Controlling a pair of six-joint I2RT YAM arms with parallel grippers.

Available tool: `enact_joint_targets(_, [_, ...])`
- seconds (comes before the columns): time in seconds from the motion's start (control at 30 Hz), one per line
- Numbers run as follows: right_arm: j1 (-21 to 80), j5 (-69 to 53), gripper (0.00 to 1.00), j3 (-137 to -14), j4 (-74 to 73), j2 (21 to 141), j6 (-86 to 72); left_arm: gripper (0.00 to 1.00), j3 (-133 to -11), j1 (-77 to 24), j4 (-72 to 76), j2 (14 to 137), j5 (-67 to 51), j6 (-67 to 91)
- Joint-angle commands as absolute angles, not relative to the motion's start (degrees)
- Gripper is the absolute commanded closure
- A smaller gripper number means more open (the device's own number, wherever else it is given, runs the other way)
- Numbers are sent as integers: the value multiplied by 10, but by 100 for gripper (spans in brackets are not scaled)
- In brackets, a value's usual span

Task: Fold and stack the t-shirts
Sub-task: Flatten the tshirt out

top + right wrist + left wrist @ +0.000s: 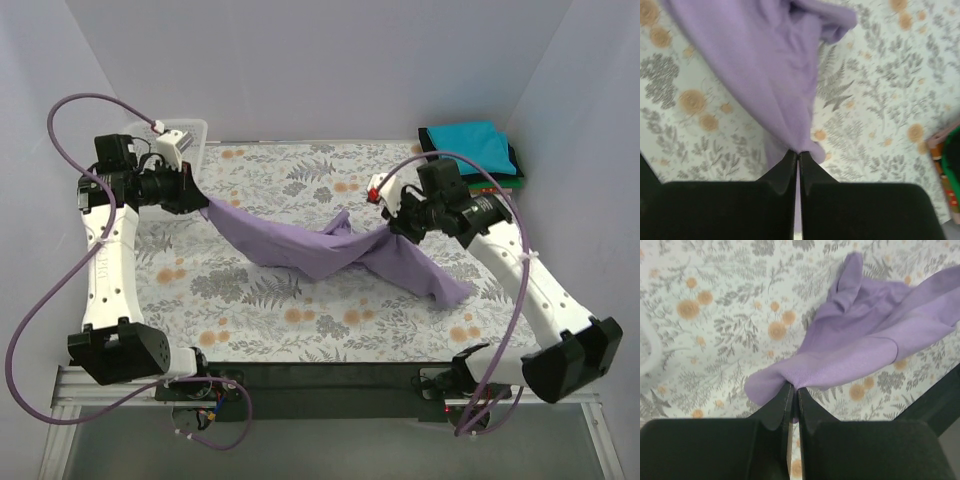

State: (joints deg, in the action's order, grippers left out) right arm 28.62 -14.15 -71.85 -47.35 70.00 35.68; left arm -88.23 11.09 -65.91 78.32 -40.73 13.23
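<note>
A large lavender-purple t-shirt point(320, 250) hangs stretched between my two grippers above the floral table cloth, sagging and twisted in the middle, with one end trailing down at the right point(440, 285). My left gripper point(205, 205) is shut on the shirt's left end; the left wrist view shows the cloth point(860, 350) pinched at the fingertips point(785, 395). My right gripper point(388, 228) is shut on another part of the shirt point(770, 75), pinched at its fingertips point(790, 157). A folded teal shirt point(468, 145) lies on top of a dark green one point(512, 170) at the back right.
A white plastic mesh basket point(190, 135) stands at the back left, behind my left gripper. The floral table cloth point(300, 320) covers the table. Purple cables loop from both arms. White walls close in the sides and back.
</note>
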Motion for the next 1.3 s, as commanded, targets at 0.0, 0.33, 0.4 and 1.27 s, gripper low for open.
enact_joint_targets(0.0, [244, -163, 99, -797, -447, 812, 408, 100, -914, 113, -582, 816, -433, 244])
enact_joint_targets(0.33, [225, -43, 99, -1009, -314, 1137, 318, 100, -919, 113, -404, 935, -288, 374])
enact_joint_targets(0.4, [223, -12, 99, -1059, -315, 1163, 302, 100, -911, 113, -372, 935, -242, 386])
enact_joint_targets(1.27, [474, -55, 74, -830, -327, 1086, 239, 100, -858, 99, -364, 946, -250, 392])
